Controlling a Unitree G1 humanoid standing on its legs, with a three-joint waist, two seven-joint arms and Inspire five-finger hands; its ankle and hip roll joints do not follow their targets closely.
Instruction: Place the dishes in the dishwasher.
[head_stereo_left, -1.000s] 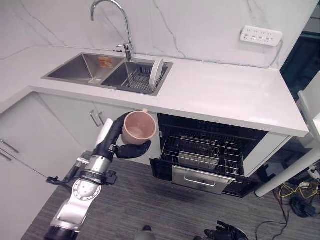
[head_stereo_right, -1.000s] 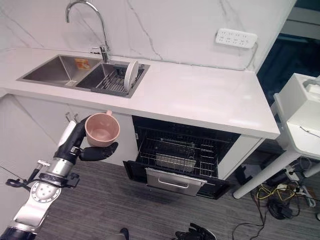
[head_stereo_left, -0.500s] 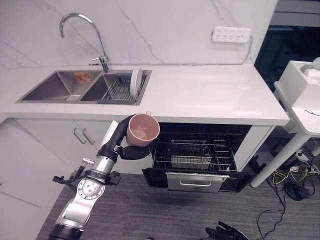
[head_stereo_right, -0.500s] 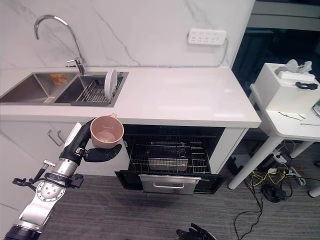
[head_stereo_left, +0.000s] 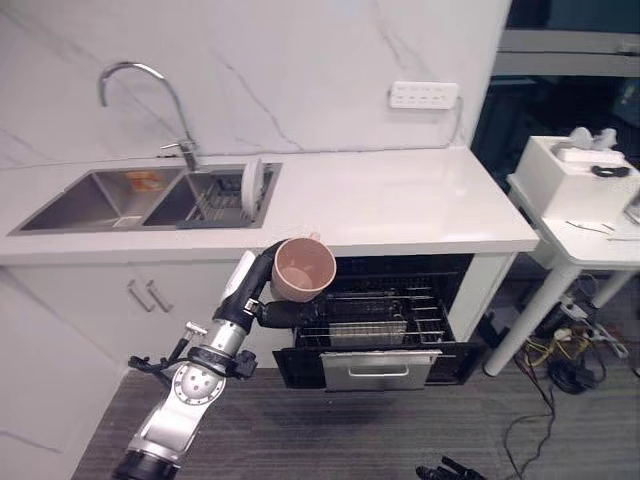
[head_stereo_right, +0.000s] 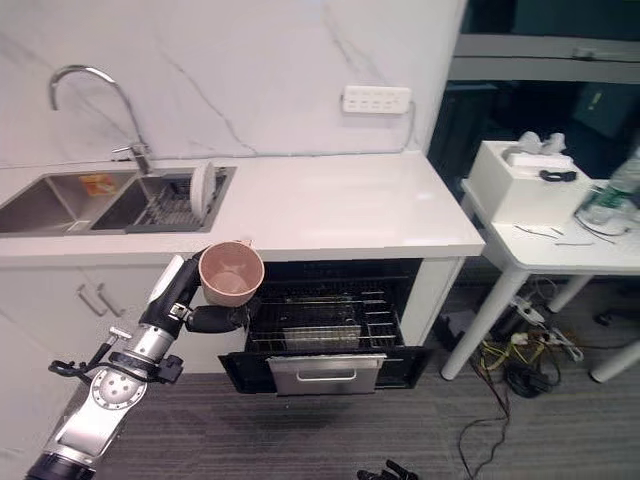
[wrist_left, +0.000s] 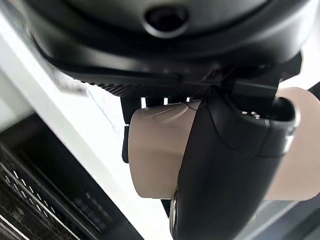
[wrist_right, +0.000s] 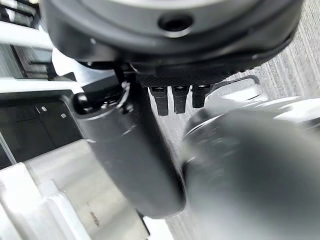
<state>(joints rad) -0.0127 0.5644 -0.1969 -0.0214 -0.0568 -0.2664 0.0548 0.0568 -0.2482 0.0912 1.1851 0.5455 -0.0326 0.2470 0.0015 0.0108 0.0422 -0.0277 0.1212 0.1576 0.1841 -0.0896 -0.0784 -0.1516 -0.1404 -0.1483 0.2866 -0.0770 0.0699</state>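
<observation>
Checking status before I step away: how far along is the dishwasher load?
Done: the dishwasher is open with its rack pulled out. In hand: the left hand has its fingers curled round a pink cup, held just left of the rack, not yet inside. Left: seat the cup, then fetch the white plate standing in the sink rack.

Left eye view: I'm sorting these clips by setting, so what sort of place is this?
Most likely a kitchen: a white counter with a steel sink and tap, and an open dishwasher beneath. The left hand holds a pink cup.
</observation>
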